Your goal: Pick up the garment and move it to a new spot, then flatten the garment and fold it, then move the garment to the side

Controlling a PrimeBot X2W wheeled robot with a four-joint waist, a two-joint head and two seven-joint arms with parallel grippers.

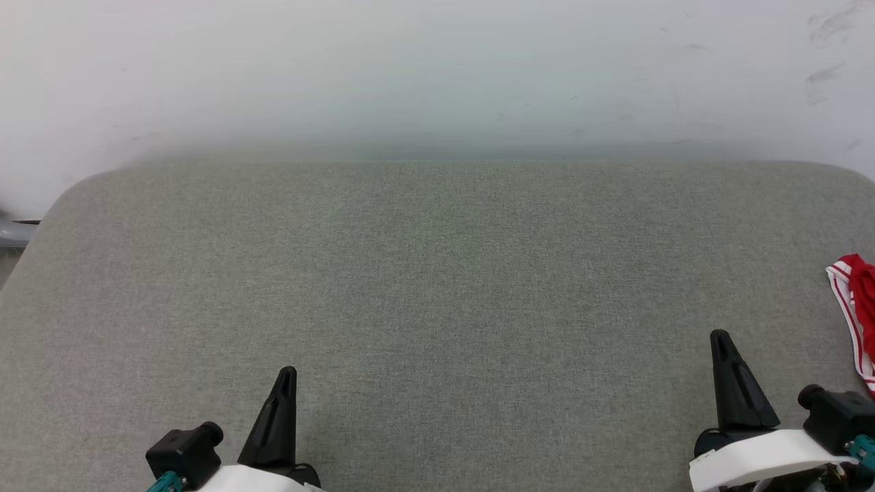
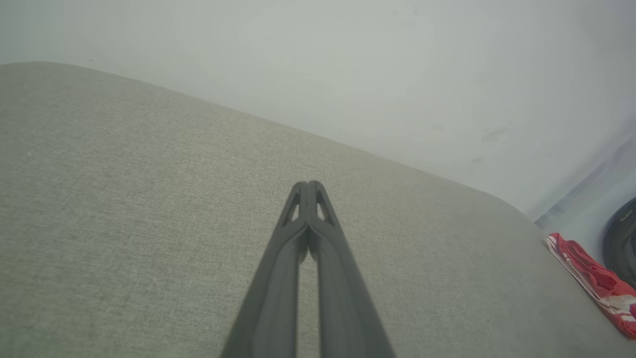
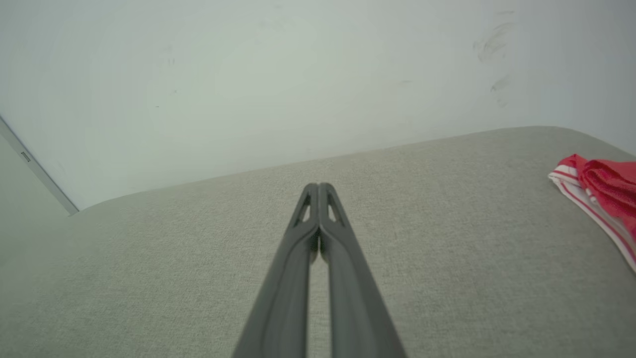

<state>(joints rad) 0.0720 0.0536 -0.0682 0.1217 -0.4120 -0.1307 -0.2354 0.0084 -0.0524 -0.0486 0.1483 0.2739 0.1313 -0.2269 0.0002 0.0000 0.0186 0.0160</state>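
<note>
The garment (image 1: 854, 307) lies bunched at the robot's far right on the grey padded surface (image 1: 437, 287), cut off by the edge of the head view. The part in view is crumpled red cloth with a white band carrying thin red stripes. In the left wrist view the garment (image 2: 591, 278) sits right at the surface's rim, and in the right wrist view it (image 3: 601, 189) rests on the grey weave close to the rounded corner.

The right gripper (image 1: 719, 338) is the nearer one, standing apart from the garment with a stretch of grey fabric between them. Its two dark fingers are pressed together tip to tip with nothing between them, as the right wrist view shows (image 3: 318, 188). The left gripper (image 1: 288, 374) is well apart from the garment, across the surface; its fingers are likewise pressed together and hold nothing (image 2: 308, 186).

Behind the surface rises a white wall (image 1: 437, 68) with dark scuff marks (image 1: 824, 72) at its upper right. A dark round object (image 2: 621, 238) shows beyond the garment, off the surface; what it is cannot be told. A grey piece (image 1: 14, 232) juts in at the left edge.
</note>
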